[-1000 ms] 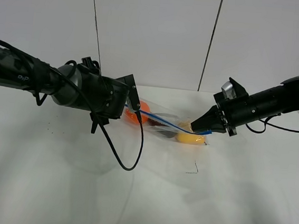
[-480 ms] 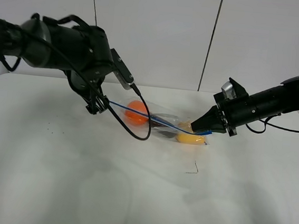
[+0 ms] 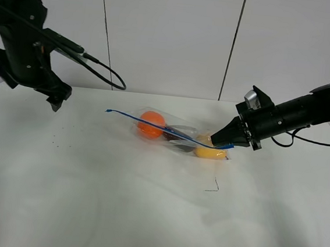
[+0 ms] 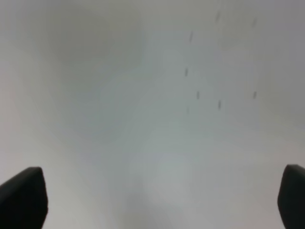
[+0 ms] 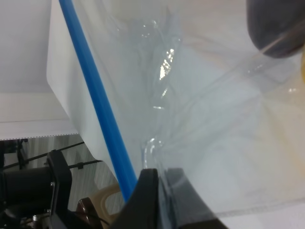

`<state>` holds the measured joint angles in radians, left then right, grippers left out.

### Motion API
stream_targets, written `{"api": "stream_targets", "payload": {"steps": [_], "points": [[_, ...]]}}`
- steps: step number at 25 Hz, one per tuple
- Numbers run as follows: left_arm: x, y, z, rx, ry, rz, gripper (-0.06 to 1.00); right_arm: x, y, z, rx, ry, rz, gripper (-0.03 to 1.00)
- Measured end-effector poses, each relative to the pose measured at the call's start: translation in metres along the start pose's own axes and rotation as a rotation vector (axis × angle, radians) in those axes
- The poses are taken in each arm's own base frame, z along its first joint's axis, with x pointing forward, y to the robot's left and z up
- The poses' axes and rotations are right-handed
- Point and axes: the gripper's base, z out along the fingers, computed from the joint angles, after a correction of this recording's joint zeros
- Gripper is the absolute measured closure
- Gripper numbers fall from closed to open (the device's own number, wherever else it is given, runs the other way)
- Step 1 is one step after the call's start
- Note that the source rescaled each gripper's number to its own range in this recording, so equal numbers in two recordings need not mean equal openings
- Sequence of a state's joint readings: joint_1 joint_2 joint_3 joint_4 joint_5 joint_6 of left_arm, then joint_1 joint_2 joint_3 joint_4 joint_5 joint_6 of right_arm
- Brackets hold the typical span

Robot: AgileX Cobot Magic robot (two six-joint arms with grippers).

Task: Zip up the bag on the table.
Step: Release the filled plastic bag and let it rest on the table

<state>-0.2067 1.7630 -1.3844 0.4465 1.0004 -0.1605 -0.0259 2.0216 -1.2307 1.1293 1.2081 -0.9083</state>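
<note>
The clear bag point(image 3: 170, 131) lies on the white table point(image 3: 144, 215) at the centre, with orange point(image 3: 151, 124), dark purple point(image 3: 177, 137) and yellow point(image 3: 210, 153) fruit inside. Its blue zip strip point(image 3: 153, 126) runs from a free left end to the right end. My right gripper point(image 3: 226, 142) is shut on that right end. In the right wrist view its fingers point(image 5: 151, 198) pinch the plastic beside the strip point(image 5: 97, 102). My left gripper point(image 3: 57, 98) is far left, well away from the bag. In the left wrist view it point(image 4: 157, 193) is open over bare table.
A small black mark point(image 3: 212, 186) lies on the table in front of the bag. Tiny dark specks point(image 3: 58, 143) lie at the left. A white panelled wall point(image 3: 173, 37) stands behind the table. The left arm's cable point(image 3: 103, 71) loops in the air at the back left.
My left gripper slid left along the zip strip, let go of it, and drew back up and to the far left. The right gripper and bag have stayed still.
</note>
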Motion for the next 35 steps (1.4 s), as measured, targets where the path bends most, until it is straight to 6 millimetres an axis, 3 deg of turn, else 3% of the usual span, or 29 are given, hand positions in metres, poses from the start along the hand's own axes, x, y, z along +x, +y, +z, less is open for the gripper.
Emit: {"api": "stream_targets", "payload": {"steps": [7, 11, 22, 35], "points": [[0.028, 0.070, 0.011, 0.087, 0.125, -0.237, -0.06, 0.000, 0.000, 0.000, 0.002, 0.004, -0.011, 0.97], [0.040, 0.093, 0.004, 0.074, 0.112, -0.306, -0.06, 0.001, -0.001, 0.000, 0.010, 0.014, -0.017, 0.97], [0.074, 0.085, -0.007, 0.073, 0.041, -0.309, -0.06, 0.002, -0.001, 0.000, 0.014, 0.020, -0.023, 0.97], [0.144, 0.071, -0.071, 0.125, -0.222, -0.320, -0.06, 0.002, -0.001, 0.000, 0.014, 0.020, -0.023, 0.97]]}}
